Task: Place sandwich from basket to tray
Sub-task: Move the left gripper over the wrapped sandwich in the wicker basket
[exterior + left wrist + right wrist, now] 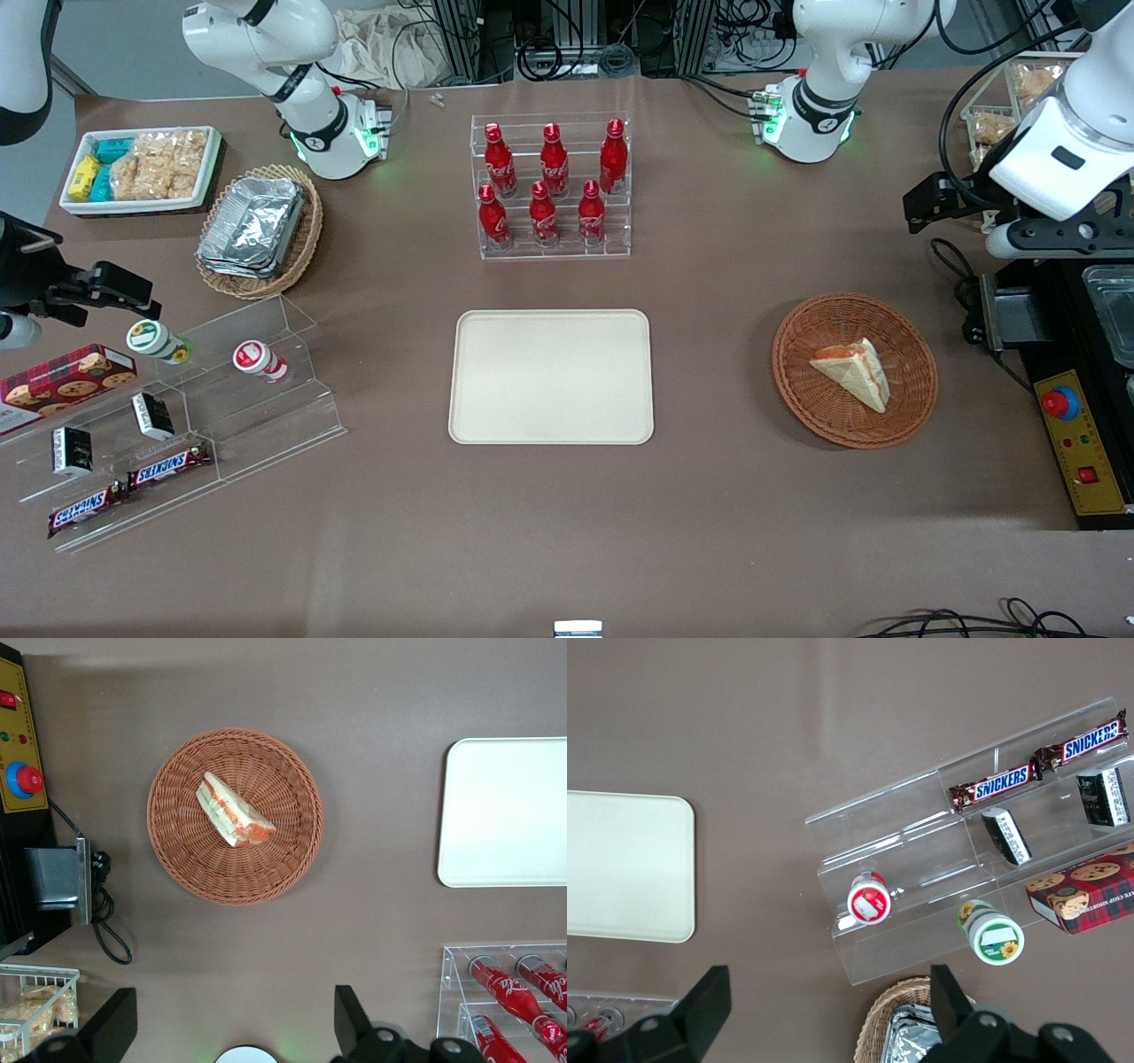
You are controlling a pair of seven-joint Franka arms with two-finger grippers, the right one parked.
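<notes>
The sandwich (852, 370) (233, 811), a pale triangular wedge with red and green filling at its cut edge, lies in the round reddish-brown wicker basket (802, 381) (177, 850). The cream tray (551, 377) (505, 815) (625, 864) lies flat in the middle of the table with nothing on it, beside the basket. My gripper (928, 204) (232, 1023) hangs high above the table, farther from the front camera than the basket and toward the working arm's end. Its fingers (350, 1019) stand wide apart and hold nothing.
A clear rack of red bottles (551, 190) (514, 992) stands farther from the front camera than the tray. A black and yellow control box with a red button (1076, 439) sits beside the basket. Snack shelves (177, 416) and a foil-container basket (257, 230) lie toward the parked arm's end.
</notes>
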